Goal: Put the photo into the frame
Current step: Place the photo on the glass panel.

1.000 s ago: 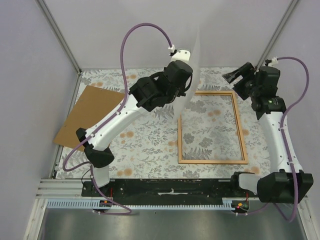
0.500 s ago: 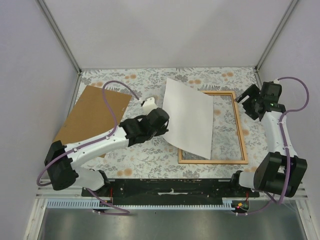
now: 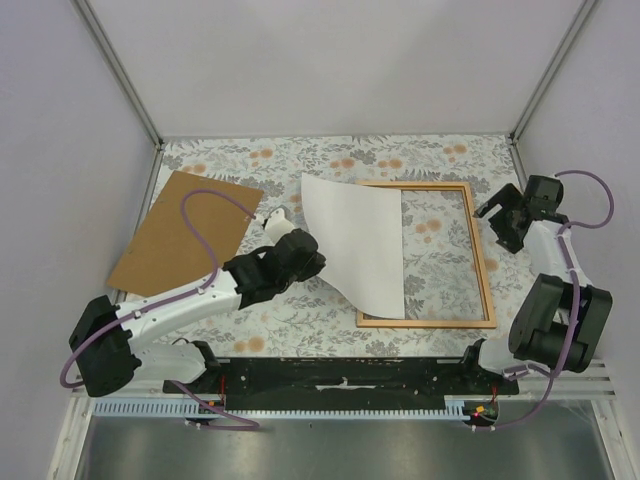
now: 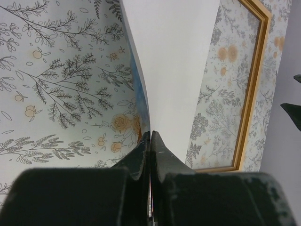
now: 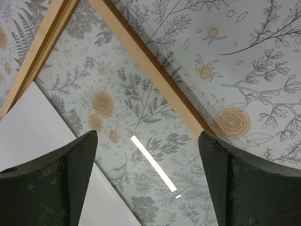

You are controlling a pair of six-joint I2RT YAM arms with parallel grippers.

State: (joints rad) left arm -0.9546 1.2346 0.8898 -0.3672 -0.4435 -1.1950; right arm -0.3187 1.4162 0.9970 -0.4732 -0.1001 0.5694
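Your left gripper (image 4: 150,137) is clamped shut on the left edge of the photo (image 3: 360,240), with that arm stretched low and long from the table's (image 3: 300,300) near-left corner toward its middle. The photo lies white back up, bowed at the pinched edge, its right part draped over the left rail of the frame (image 3: 478,250) and covering the left part of the opening. Your right gripper (image 5: 146,141) hangs with jaws wide apart and empty just beyond the frame's far-right corner, near the table's right edge, its arm folded back tight above its base.
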